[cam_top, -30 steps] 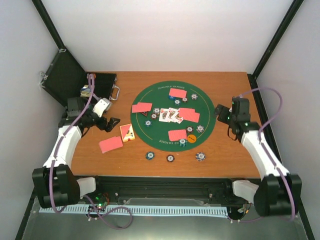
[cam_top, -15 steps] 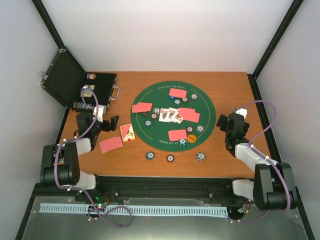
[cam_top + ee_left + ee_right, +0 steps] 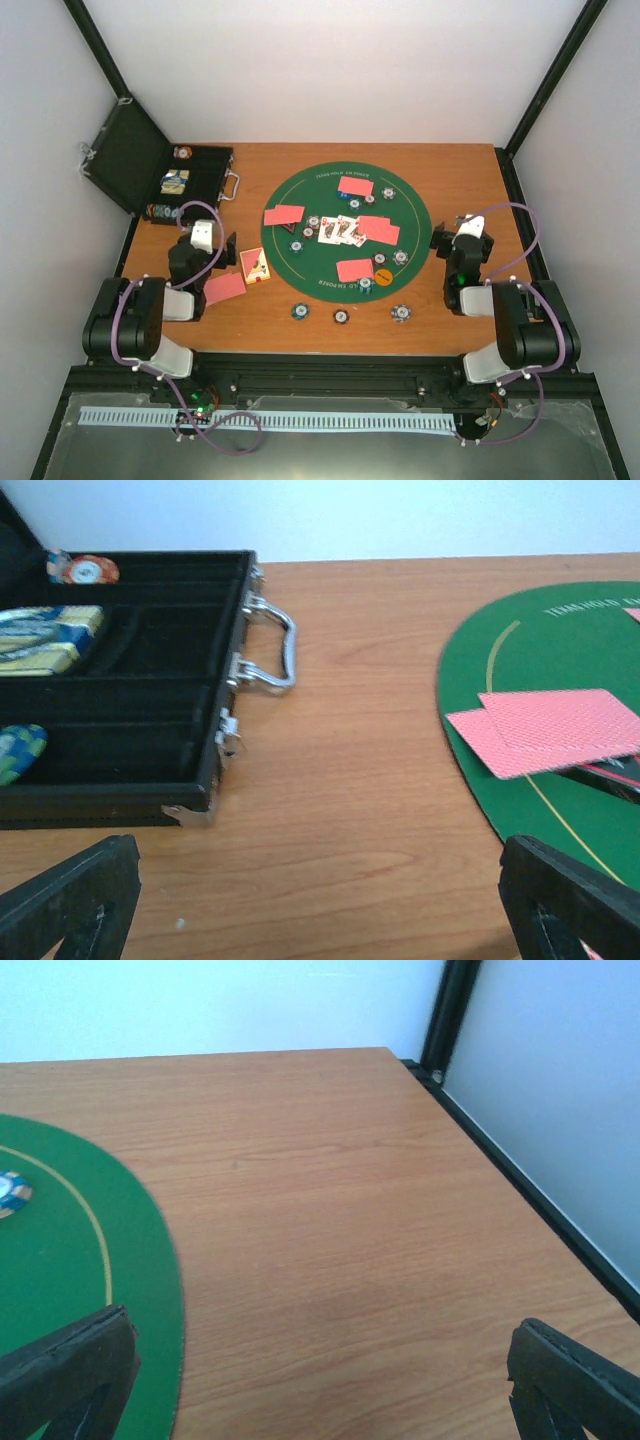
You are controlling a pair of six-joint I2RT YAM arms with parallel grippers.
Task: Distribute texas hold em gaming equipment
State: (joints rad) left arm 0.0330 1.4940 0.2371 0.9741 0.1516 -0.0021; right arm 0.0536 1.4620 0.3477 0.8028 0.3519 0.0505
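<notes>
Red-backed card pairs lie on the green mat (image 3: 300,280), for example one at the far side (image 3: 355,185) and one at the left (image 3: 283,214). The left pair also shows in the left wrist view (image 3: 550,730). Another pair (image 3: 222,288) lies on the wood left of the mat. Face-up cards (image 3: 340,230) sit at the mat's centre. Small chips lie on the mat, and three chip piles (image 3: 341,317) sit on the wood in front of it. An orange button (image 3: 382,274) is on the mat. My left gripper (image 3: 206,248) (image 3: 320,905) is open and empty over bare wood. My right gripper (image 3: 458,242) (image 3: 320,1380) is open and empty right of the mat.
An open black case (image 3: 195,172) (image 3: 150,730) with a metal handle (image 3: 272,645) stands at the far left, chips and packs inside. A card box (image 3: 254,264) lies by the mat's left edge. A black frame post (image 3: 450,1010) marks the table's far right corner.
Both arms have come down towards the table. The left gripper has come lower, beside the off-mat card pair. The right gripper has dropped low beside the mat.
</notes>
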